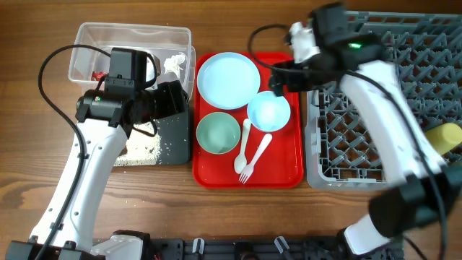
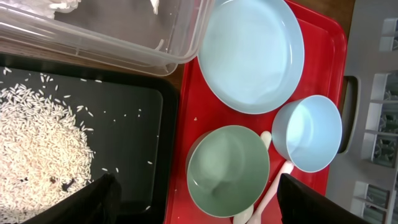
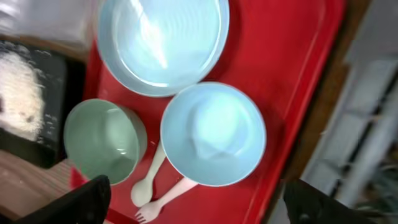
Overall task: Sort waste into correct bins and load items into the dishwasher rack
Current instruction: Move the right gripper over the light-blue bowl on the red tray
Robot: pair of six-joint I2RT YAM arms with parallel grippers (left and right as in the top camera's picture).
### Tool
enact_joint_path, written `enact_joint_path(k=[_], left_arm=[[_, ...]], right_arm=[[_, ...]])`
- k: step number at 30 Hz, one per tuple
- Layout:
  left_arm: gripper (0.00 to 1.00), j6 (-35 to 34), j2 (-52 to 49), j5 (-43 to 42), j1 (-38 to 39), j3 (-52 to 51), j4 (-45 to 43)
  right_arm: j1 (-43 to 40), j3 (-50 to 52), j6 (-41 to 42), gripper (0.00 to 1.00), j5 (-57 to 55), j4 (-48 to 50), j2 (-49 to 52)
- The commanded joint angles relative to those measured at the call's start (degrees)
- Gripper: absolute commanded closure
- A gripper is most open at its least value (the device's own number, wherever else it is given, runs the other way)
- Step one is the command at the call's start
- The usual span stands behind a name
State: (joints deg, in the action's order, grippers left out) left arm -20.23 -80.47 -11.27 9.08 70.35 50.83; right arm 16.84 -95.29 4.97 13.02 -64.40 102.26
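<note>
The red tray holds a light blue plate (image 1: 228, 79), a light blue bowl (image 1: 269, 110), a pale green bowl (image 1: 218, 133), a white spoon (image 1: 244, 144) and a fork (image 1: 254, 160). My left gripper (image 2: 199, 208) hangs open over the black tray's right edge, holding nothing. My right gripper (image 3: 202, 205) is open above the blue bowl (image 3: 213, 134), also holding nothing. Loose rice (image 2: 37, 143) lies in the black tray (image 1: 177, 144). Tissue (image 1: 173, 61) and a red wrapper (image 1: 97, 74) sit in the clear tub (image 1: 133, 32). A yellow cup (image 1: 444, 137) lies in the grey rack (image 1: 361, 144).
The red serving tray (image 1: 285, 170) lies between the black tray and the rack. The clear tub's rim (image 2: 124, 53) borders the black tray and the red tray's left side. Bare wooden table (image 1: 43, 166) surrounds everything.
</note>
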Motion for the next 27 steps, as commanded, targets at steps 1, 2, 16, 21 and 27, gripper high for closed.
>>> enact_joint_path(k=[1,2,16,21,27], left_arm=[[0.18,0.35,0.07,0.90,-0.09,0.02,0.04],[0.18,0.35,0.07,0.90,-0.09,0.02,0.04],[0.18,0.33,0.07,0.90,-0.09,0.02,0.04],[0.18,0.33,0.07,0.90,-0.09,0.02,0.04],[0.18,0.35,0.04,0.90,-0.09,0.02,0.02]], right_arm=[[2.16,0.04,7.67,0.11,-5.14,0.15,7.65],[2.51,0.07,8.17,0.12,-5.29,0.28,9.35],[3.04,0.07,14.73,0.22,-9.40,0.04,21.66],[3.04,-0.02,14.69,0.25,-9.38,-0.94,21.38],[3.04,-0.50,12.52,0.23,-9.53,-1.22,16.37]])
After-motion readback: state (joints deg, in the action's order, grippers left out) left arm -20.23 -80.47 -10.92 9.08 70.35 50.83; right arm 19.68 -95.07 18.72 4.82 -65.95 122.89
